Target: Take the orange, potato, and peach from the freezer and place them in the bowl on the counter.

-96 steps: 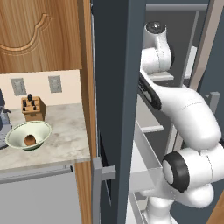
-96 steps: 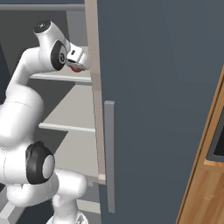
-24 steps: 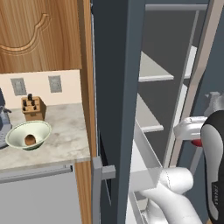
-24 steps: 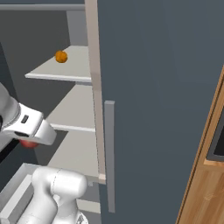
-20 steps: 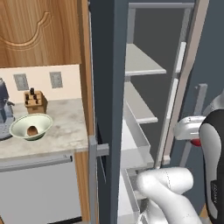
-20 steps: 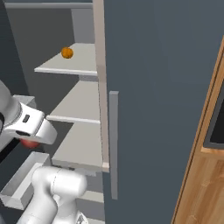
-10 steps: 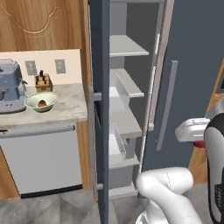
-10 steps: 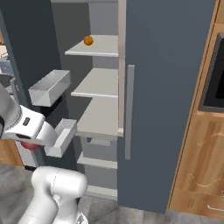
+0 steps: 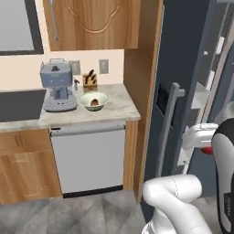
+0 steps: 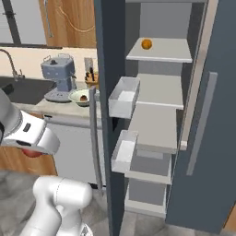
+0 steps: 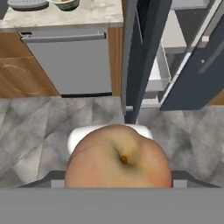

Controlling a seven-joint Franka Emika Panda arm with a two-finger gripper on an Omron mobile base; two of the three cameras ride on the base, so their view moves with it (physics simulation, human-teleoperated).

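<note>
**Peach in the tool, clear of the freezer**

Marbled grey stone desk: front edge straight; right end meets a wooden side panel. Bare top lies right of the bowl.

Grey-blue coffee machine: upright at the desk's left, just beside the bowl.

Wide, shallow, pale green-white bowl: near the desk's front edge, mouth up; a dull brown potato lies inside. Wooden knife block behind it, at the wall.

Grey stone-patterned floor: open before the dishwasher and the freezer.

Tall, dark grey-blue freezer: door swung outward, edge-on; white bins project from its inner face. Light grey shelves open to the front.

Small bright orange ball, the orange: on the top shelf, left part, near the front edge.

Round red-pink peach with paler blush: gripped in the tool, above the floor, well apart from the shelves. Stem dimple faces the hand camera; no long axis, near-spherical. From the right base view, its red underside shows beneath the white hand.
</note>
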